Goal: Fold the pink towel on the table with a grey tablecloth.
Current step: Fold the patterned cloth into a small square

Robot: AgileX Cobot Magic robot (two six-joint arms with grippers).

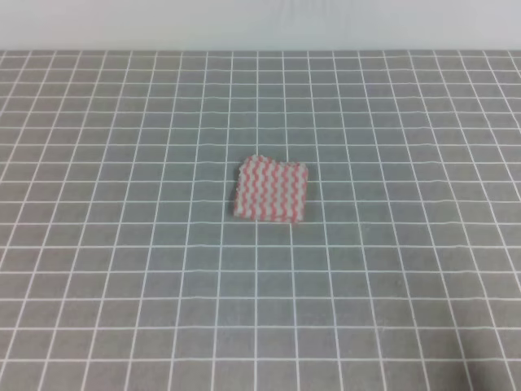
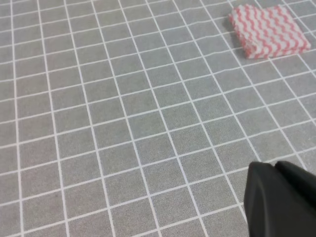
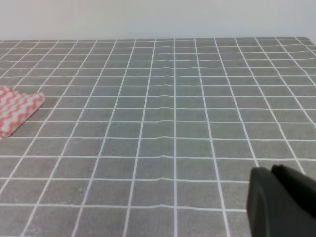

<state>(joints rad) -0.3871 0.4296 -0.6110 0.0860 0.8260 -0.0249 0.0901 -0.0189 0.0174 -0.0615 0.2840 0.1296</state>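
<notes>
Showing only as a dark blurred shape at the bottom right of its own wrist view, the left gripper (image 2: 281,200) hangs above bare grid squares; whether its jaws are parted cannot be told. The right gripper (image 3: 284,202) is cropped the same way in its view, and its jaws are equally unreadable (neither has hold of anything visible). Well apart from both, the pink towel (image 1: 271,189) lies flat and already doubled into a compact, layered square near the middle of the table with a grey tablecloth (image 1: 122,269), away from every edge.
</notes>
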